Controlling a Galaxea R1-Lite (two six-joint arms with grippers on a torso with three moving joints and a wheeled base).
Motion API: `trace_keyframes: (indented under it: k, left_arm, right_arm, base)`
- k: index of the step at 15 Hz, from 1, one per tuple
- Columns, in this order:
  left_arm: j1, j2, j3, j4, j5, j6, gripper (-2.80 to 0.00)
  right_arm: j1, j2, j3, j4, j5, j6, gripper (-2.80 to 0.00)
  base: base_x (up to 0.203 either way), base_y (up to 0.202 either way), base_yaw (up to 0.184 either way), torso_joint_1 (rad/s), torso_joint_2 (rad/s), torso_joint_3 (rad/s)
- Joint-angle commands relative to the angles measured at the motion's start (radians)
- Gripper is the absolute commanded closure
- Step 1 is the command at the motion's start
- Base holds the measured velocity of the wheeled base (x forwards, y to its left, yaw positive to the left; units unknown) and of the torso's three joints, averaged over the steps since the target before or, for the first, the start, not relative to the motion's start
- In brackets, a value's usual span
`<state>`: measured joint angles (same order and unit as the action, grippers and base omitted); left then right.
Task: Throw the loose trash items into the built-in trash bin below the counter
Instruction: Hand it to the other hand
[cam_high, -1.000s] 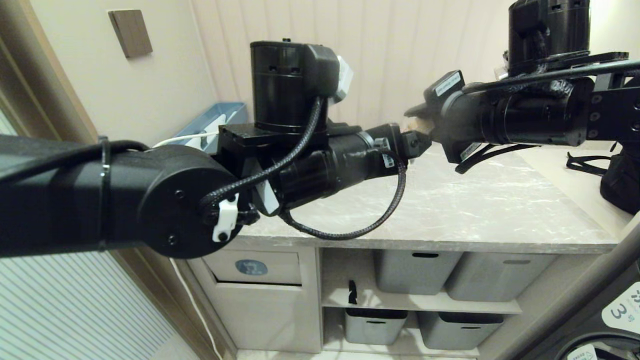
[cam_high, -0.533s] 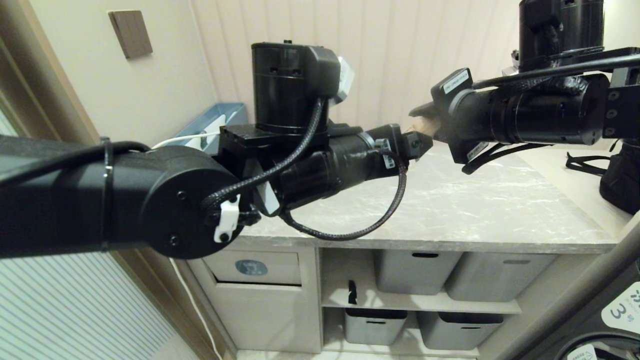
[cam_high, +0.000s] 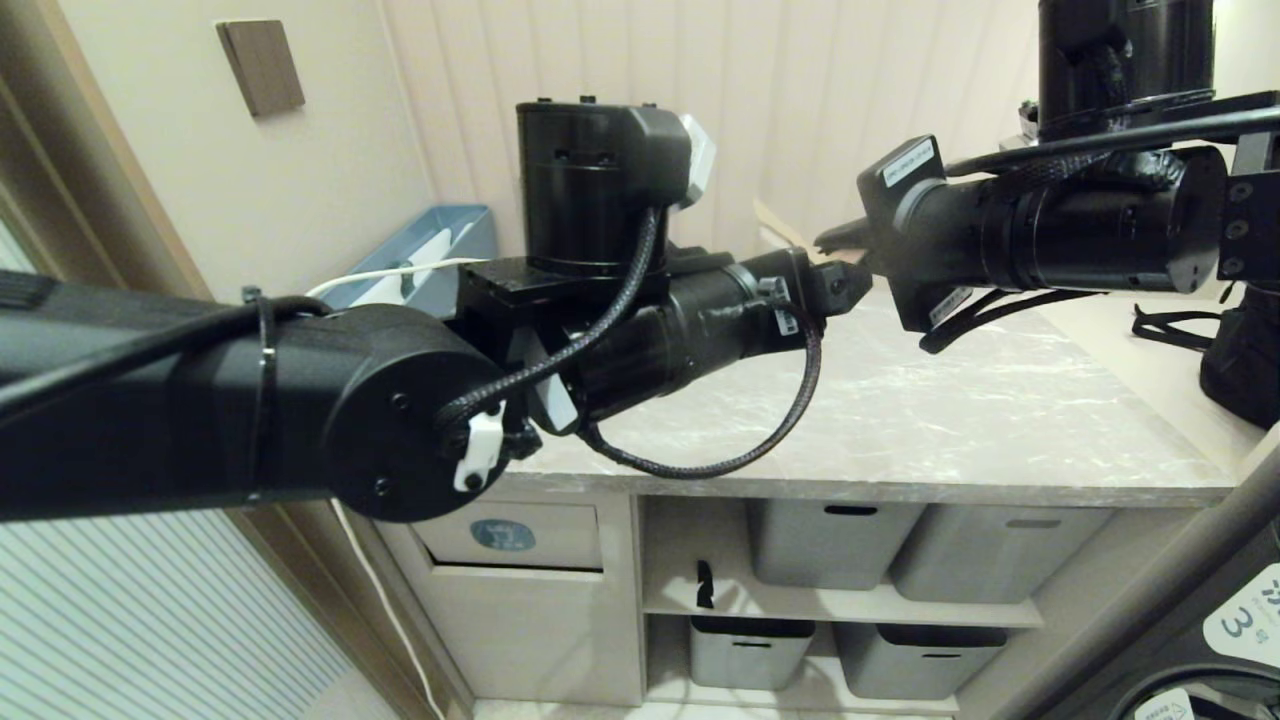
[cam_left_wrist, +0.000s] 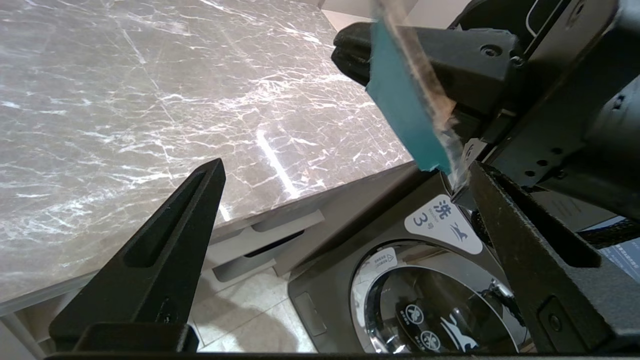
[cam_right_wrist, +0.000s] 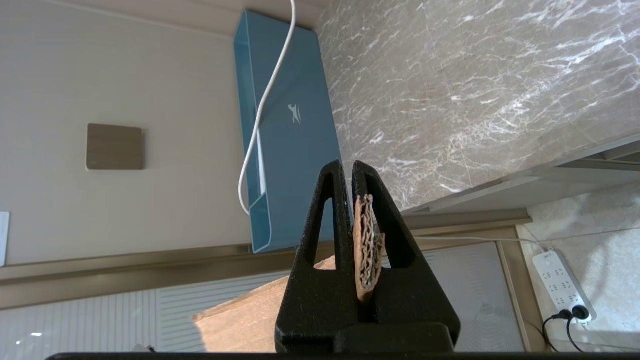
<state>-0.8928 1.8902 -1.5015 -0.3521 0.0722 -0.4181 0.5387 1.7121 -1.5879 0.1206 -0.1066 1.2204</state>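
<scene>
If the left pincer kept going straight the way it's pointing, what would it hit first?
Probably the right pincer, shut on the cardboard scrap just ahead of the open left pincer, though depth is hard to judge.

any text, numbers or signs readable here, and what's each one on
"洗 3": white label on the washing machine front; part of the "3" label also shows in the head view.
Blue round sticker on the trash bin flap: an icon, too blurred to read.
White tags on the right arm: print too small to read.
White logo on the blue tray: a figure, no letters.
</scene>
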Motion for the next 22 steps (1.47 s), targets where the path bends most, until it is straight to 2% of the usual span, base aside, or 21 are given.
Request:
trace_keyframes:
  k: [1,9,11,12,13,14,16,19,22]
  left_arm:
    - [0.000,0.006,0.000,-0.004,0.001,-0.002,-2.80]
    - [0.002,-0.026,0.022,-0.004,0.013,0.001,-2.80]
    - [0.010,-0.071,0.067,-0.007,0.036,0.045,-2.80]
    - [0.019,-0.090,0.090,-0.027,0.040,0.093,-2.80]
    - [0.019,-0.105,0.110,-0.076,0.042,0.100,-2.80]
    - [0.018,-0.124,0.117,-0.094,0.044,0.052,-2.80]
    - [0.017,-0.153,0.088,-0.068,0.053,-0.129,-2.80]
    - [0.009,-0.176,-0.038,0.136,0.070,-0.325,-2.80]
    - [0.005,-0.156,-0.092,0.257,0.040,-0.395,-2.80]
  right_arm:
    - [0.001,-0.003,0.002,0.001,-0.001,0.007,0.00]
    - [0.000,-0.011,0.022,-0.001,-0.005,0.004,0.00]
    - [-0.005,-0.011,0.026,-0.001,-0.006,0.005,0.00]
    - [-0.008,-0.010,0.026,-0.001,-0.007,0.004,0.00]
    - [-0.010,-0.008,0.026,-0.001,-0.007,0.002,0.00]
    - [-0.008,-0.006,0.026,-0.001,-0.007,0.001,0.00]
    - [-0.008,-0.006,0.028,-0.001,-0.007,-0.002,0.00]
    - [-0.003,-0.006,0.032,-0.001,-0.007,-0.008,0.00]
    - [0.001,-0.006,0.032,-0.001,-0.007,-0.021,0.00]
  base:
    - [0.000,0.000,0.000,0.000,0.00,0.000]
    - [0.000,0.000,0.000,0.000,0.00,0.000]
    - [0.000,0.000,0.000,0.000,0.00,0.000]
    - [0.000,0.000,0.000,0.000,0.00,0.000]
    - [0.000,0.000,0.000,0.000,0.00,0.000]
    - [0.000,0.000,0.000,0.000,0.00,0.000]
    - [0.000,0.000,0.000,0.000,0.00,0.000]
    - [0.000,0.000,0.000,0.000,0.00,0.000]
    - [0.000,0.000,0.000,0.000,0.00,0.000]
